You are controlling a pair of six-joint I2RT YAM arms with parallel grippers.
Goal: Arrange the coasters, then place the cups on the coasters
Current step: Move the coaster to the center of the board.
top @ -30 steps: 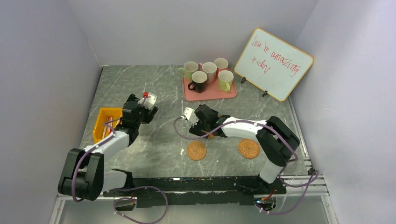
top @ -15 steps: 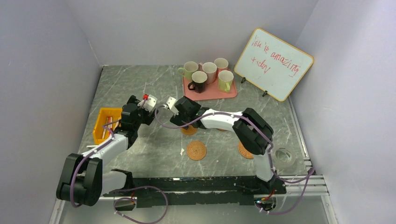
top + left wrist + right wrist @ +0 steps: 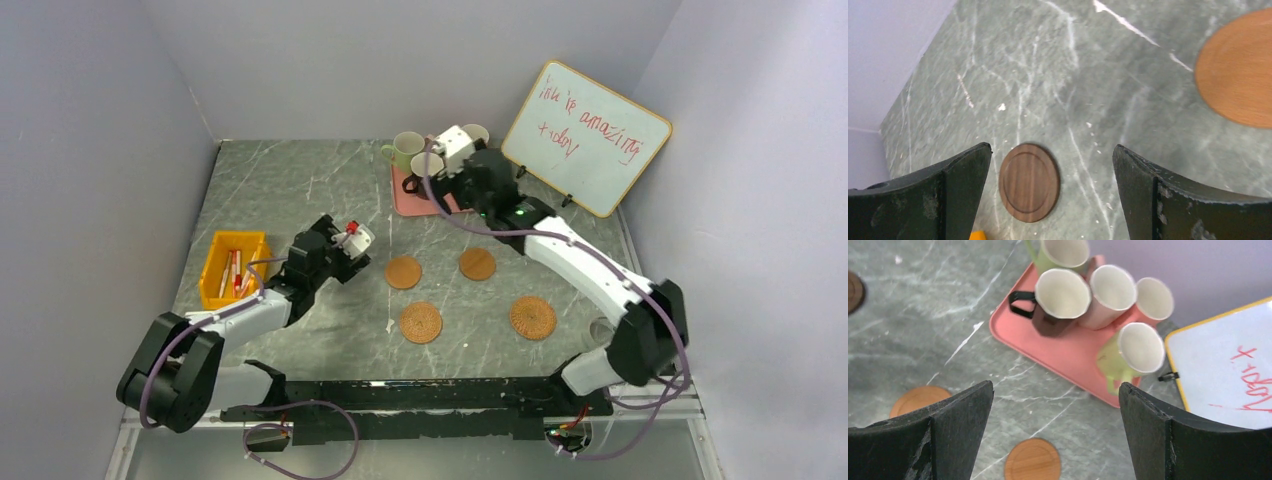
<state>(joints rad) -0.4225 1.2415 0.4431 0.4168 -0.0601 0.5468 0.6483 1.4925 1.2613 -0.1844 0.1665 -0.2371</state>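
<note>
Four orange-tan coasters lie mid-table: two smooth ones (image 3: 403, 272) (image 3: 477, 264) and two woven ones (image 3: 421, 322) (image 3: 532, 317). The dark brown coaster (image 3: 1029, 182) lies flat below my left gripper (image 3: 1053, 147), nearer its left finger, untouched. My left gripper (image 3: 335, 262) is open and empty, just left of the coasters. Five cups stand on the pink tray (image 3: 1068, 357): a dark brown cup (image 3: 1060, 297), two pale green (image 3: 1063, 252) (image 3: 1135, 352) and two pink (image 3: 1110, 290) (image 3: 1154, 299). My right gripper (image 3: 1055, 385) hangs open and empty above the tray's near edge (image 3: 485, 182).
A yellow bin (image 3: 232, 265) holding pens sits at the left. A whiteboard (image 3: 585, 135) with red writing leans at the back right, close to the tray. Grey walls close in the table on three sides.
My right arm swung from the coasters back up over the tray, leaving two smooth coasters uncovered. My left gripper moved right, toward the coasters. Both grippers stayed open.
</note>
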